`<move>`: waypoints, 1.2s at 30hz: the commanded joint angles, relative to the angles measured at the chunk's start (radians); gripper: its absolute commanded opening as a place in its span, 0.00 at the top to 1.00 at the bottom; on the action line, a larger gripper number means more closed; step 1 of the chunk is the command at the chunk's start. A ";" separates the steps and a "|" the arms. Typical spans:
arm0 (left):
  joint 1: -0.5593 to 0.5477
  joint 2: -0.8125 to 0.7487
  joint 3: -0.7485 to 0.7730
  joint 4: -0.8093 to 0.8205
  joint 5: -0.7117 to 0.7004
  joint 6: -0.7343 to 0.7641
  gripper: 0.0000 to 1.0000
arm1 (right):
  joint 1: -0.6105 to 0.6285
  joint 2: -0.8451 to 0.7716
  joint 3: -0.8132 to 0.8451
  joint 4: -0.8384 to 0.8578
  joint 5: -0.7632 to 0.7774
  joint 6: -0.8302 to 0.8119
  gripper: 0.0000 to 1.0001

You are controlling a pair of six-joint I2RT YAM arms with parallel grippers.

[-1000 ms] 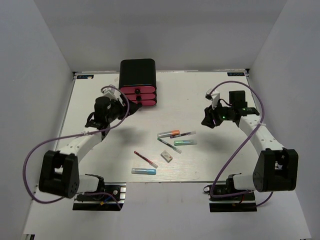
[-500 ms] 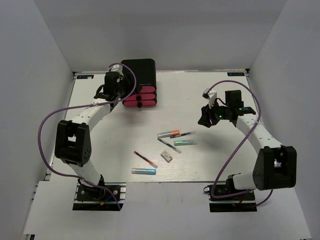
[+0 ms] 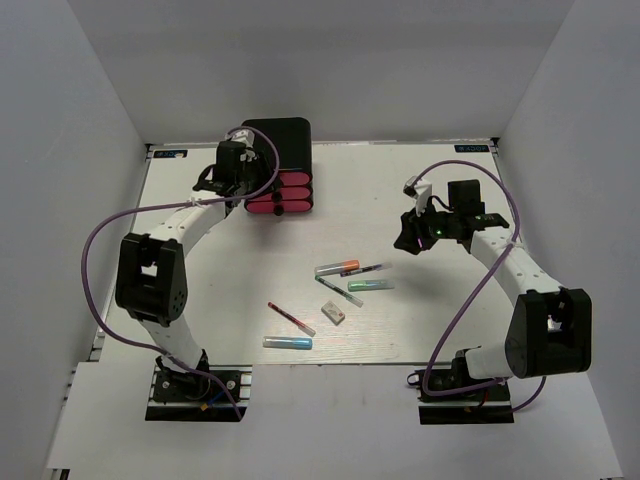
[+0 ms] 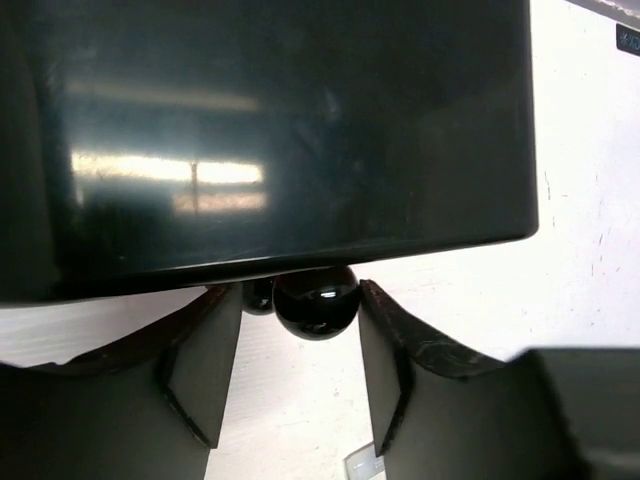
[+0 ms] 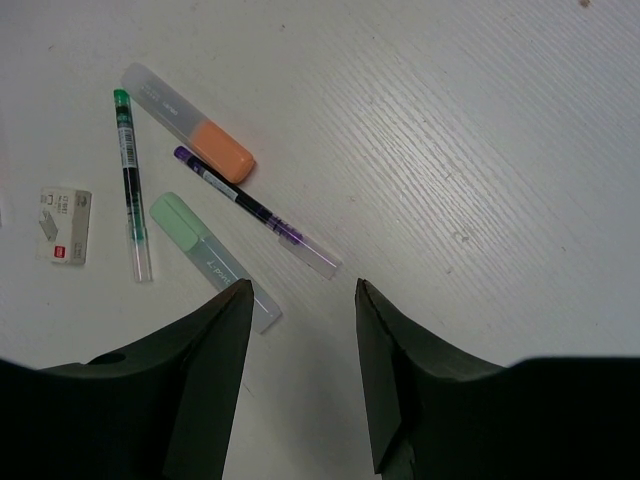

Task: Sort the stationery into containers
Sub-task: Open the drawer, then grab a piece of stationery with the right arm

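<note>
- Nearest the arm bases, a light blue marker (image 3: 287, 342) lies flat on the tabletop (image 3: 200, 300). A thin red pen (image 3: 291, 318) lies just behind it and a white eraser (image 3: 334, 313) to its right.
- Behind these sits a tight cluster: a green-capped thin pen (image 5: 131, 185), a green marker (image 5: 205, 258), an orange-tipped marker (image 5: 190, 122) and a thin purple pen (image 5: 255, 212). None is sorted yet.
- The right pincer (image 5: 300, 290) hovers over the cluster's right edge, jaws spread and empty. The purple pen's clear end lies just ahead of the gap, its long axis slanting across the jaw line. This arm is the nearer one to the cluster.
- Farthest back stands the black cabinet (image 3: 275, 140) with three pink-red drawers (image 3: 292, 194), all apparently shut.
- The left pincer (image 4: 300, 300) straddles a round black knob (image 4: 316, 308), seemingly the top drawer's. Its jaws are spread, with a gap showing on one side, so it is not yet pinching. The pull would likely run straight out toward the near edge. Nothing stands in that path, and the pens lie well apart from it.
</note>
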 commanded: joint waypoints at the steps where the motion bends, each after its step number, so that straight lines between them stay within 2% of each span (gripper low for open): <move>1: 0.001 0.010 0.051 -0.015 -0.023 0.024 0.43 | 0.006 0.001 0.010 0.026 -0.005 0.010 0.48; 4: -0.008 0.019 0.062 -0.015 -0.023 0.043 0.58 | 0.009 -0.004 0.005 0.026 -0.003 0.007 0.48; 5: -0.008 0.019 0.062 -0.015 -0.023 0.043 0.68 | 0.011 -0.007 0.004 0.023 -0.003 0.005 0.48; 9: -0.008 -0.021 0.027 -0.025 0.000 0.054 0.87 | 0.015 -0.013 -0.001 0.020 -0.008 -0.009 0.50; 19: -0.026 -0.225 -0.200 -0.052 0.101 0.116 0.88 | 0.029 -0.007 -0.002 0.014 -0.038 -0.035 0.50; 23: -0.026 -0.249 -0.230 -0.052 0.101 0.116 0.72 | 0.043 0.010 0.010 0.005 -0.049 -0.051 0.48; 24: -0.026 -0.249 -0.230 -0.052 0.101 0.116 0.51 | 0.046 0.013 0.013 0.002 -0.052 -0.062 0.47; 26: -0.026 -0.249 -0.230 -0.043 0.101 0.116 0.43 | 0.055 0.018 0.022 -0.013 -0.055 -0.081 0.42; 27: -0.026 -0.249 -0.230 -0.034 0.101 0.116 0.33 | 0.057 0.022 0.024 -0.022 -0.064 -0.103 0.39; 30: -0.026 -0.249 -0.220 -0.034 0.110 0.116 0.20 | 0.065 0.022 0.028 -0.074 -0.141 -0.183 0.31; 31: -0.026 -0.259 -0.220 -0.034 0.110 0.107 0.18 | 0.071 0.019 0.027 -0.102 -0.187 -0.276 0.29; 33: -0.026 -0.268 -0.220 -0.034 0.110 0.107 0.17 | 0.081 0.018 0.021 -0.150 -0.256 -0.347 0.25; 34: -0.026 -0.268 -0.220 -0.034 0.110 0.107 0.17 | 0.089 0.012 0.016 -0.173 -0.303 -0.474 0.20; 36: -0.026 -0.297 -0.220 -0.034 0.110 0.107 0.17 | 0.114 0.009 0.004 -0.222 -0.351 -0.583 0.17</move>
